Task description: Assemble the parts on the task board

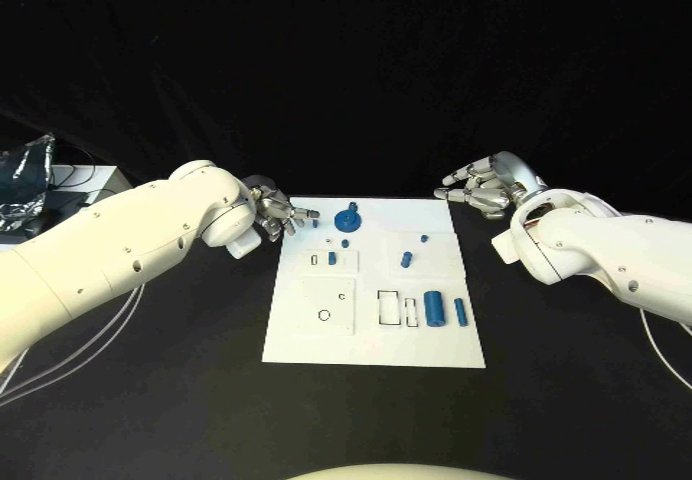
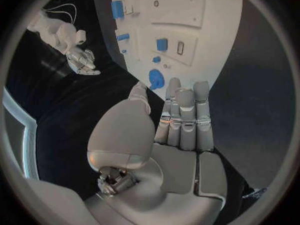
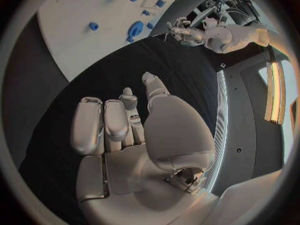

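The white task board [image 1: 375,335] lies in the middle of the black table. On its far edge stands a round blue part [image 1: 348,218], which also appears in the left wrist view [image 2: 155,78] and the right wrist view [image 3: 134,30]. Small blue parts [image 1: 407,260] sit mid-board, and two blue cylinders [image 1: 450,311] lie at the near right. My left hand [image 1: 274,215] hovers at the board's far left corner, fingers straight [image 2: 181,120], holding nothing. My right hand [image 1: 483,188] hangs beyond the far right corner, fingers loosely bent [image 3: 119,125], with nothing in them.
A silvery bag and some boxes [image 1: 29,185] sit at the far left of the table. White cables [image 1: 58,340] trail under my left arm. Bare black table [image 1: 577,400] surrounds the board.
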`<state>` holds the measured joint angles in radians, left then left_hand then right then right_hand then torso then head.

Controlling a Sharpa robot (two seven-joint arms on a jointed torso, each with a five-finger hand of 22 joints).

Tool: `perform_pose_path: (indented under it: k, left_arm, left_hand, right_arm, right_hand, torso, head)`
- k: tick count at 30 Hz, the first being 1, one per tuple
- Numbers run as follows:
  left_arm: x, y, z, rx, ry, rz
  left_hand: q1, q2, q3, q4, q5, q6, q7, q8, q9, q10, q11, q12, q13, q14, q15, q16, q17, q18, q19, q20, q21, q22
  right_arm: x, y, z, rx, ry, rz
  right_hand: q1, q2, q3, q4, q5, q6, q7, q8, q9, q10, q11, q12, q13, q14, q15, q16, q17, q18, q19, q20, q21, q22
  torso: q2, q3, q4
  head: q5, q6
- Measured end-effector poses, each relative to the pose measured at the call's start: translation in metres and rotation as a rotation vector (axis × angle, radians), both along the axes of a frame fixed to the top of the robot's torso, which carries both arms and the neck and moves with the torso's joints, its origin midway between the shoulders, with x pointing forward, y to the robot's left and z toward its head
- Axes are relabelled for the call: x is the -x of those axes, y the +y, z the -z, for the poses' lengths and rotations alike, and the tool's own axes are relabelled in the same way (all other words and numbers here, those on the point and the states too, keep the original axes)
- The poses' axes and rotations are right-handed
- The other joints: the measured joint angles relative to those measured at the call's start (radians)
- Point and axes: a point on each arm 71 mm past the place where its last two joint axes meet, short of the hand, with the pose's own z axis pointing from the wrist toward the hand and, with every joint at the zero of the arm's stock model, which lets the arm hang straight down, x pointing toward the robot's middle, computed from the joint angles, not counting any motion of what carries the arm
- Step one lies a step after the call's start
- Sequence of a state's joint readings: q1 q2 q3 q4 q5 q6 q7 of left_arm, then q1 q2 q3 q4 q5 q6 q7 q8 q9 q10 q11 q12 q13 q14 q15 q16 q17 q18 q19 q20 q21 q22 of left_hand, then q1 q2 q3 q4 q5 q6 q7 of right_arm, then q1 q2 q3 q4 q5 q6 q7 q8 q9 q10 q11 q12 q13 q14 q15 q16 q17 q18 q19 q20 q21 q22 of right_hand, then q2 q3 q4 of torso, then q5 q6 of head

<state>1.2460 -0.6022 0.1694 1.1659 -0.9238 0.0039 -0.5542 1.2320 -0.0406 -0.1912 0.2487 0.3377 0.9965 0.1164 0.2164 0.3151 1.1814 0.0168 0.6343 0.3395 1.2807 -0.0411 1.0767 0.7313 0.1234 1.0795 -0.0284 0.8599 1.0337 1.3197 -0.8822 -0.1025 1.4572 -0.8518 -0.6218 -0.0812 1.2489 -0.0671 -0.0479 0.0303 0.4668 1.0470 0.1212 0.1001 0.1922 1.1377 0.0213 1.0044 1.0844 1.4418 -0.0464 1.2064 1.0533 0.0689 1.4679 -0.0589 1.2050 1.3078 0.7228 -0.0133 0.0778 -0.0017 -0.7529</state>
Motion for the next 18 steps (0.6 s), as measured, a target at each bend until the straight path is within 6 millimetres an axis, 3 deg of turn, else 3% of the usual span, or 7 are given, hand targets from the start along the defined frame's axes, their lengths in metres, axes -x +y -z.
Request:
perform_pose_path:
  k: [9, 12, 16, 18]
  left_arm:
    - [-0.017, 0.003, -0.005, -0.027, -0.033, -0.040]
    - [-0.024, 0.001, -0.008, -0.048, -0.047, -0.048]
    - [-0.032, 0.001, -0.012, -0.077, -0.064, -0.066]
    - [-0.034, 0.002, -0.013, -0.089, -0.070, -0.072]
  left_hand:
    - [-0.009, -0.009, 0.011, 0.011, 0.000, -0.014, -0.007, 0.085, -0.049, 0.000, 0.000, 0.026, -0.016, 0.002, -0.002, 0.031, -0.004, 0.000, 0.033, 0.001, 0.042, 0.056]
    - [-0.013, -0.014, 0.014, 0.022, 0.000, -0.016, -0.009, 0.098, -0.051, 0.000, 0.000, 0.031, -0.016, 0.002, -0.002, 0.036, -0.002, 0.000, 0.036, 0.000, 0.051, 0.069]
    - [-0.028, -0.042, 0.028, 0.036, 0.000, -0.018, -0.011, 0.109, -0.059, 0.000, 0.000, 0.035, -0.016, 0.002, -0.002, 0.042, -0.001, 0.000, 0.044, 0.003, 0.058, 0.082]
    - [-0.029, -0.042, 0.029, 0.037, 0.000, -0.018, -0.011, 0.113, -0.059, 0.000, 0.000, 0.036, -0.016, 0.003, -0.003, 0.042, -0.001, 0.000, 0.045, 0.002, 0.058, 0.085]
  right_arm:
    - [0.000, 0.000, 0.000, -0.007, -0.002, 0.003]
    - [0.000, 0.000, -0.001, -0.008, -0.003, 0.003]
    - [0.000, 0.001, -0.001, -0.011, -0.004, 0.000]
    - [0.001, 0.001, -0.002, -0.011, -0.005, -0.001]
  right_hand:
    - [0.000, 0.000, 0.000, 0.000, 0.000, 0.000, 0.000, 0.000, -0.002, 0.000, 0.000, -0.006, -0.003, 0.000, 0.000, 0.000, -0.002, 0.000, 0.000, 0.000, 0.000, 0.000]
    - [0.000, 0.000, 0.000, 0.000, 0.000, 0.000, 0.000, 0.000, -0.002, 0.000, 0.000, -0.006, -0.004, 0.000, 0.000, 0.000, -0.002, 0.000, 0.000, 0.000, 0.000, 0.000]
    - [0.000, 0.000, 0.000, 0.000, 0.006, 0.000, 0.000, 0.000, -0.002, 0.000, 0.000, -0.006, -0.004, 0.000, 0.000, 0.000, -0.002, 0.000, 0.000, 0.000, 0.000, 0.000]
    - [0.000, 0.000, 0.000, 0.000, 0.006, 0.000, 0.000, 0.000, -0.002, 0.000, 0.000, -0.006, -0.004, 0.000, 0.000, 0.000, -0.002, 0.000, 0.000, 0.000, 0.000, 0.000]
  torso:
    - [0.009, -0.0017, -0.0031]
    - [0.015, -0.0024, -0.0052]
    - [0.023, -0.0028, -0.0076]
    - [0.028, -0.0036, -0.0090]
  head:
    - [0.002, 0.022]
    - [0.003, 0.029]
    - [0.004, 0.037]
    - [0.003, 0.042]
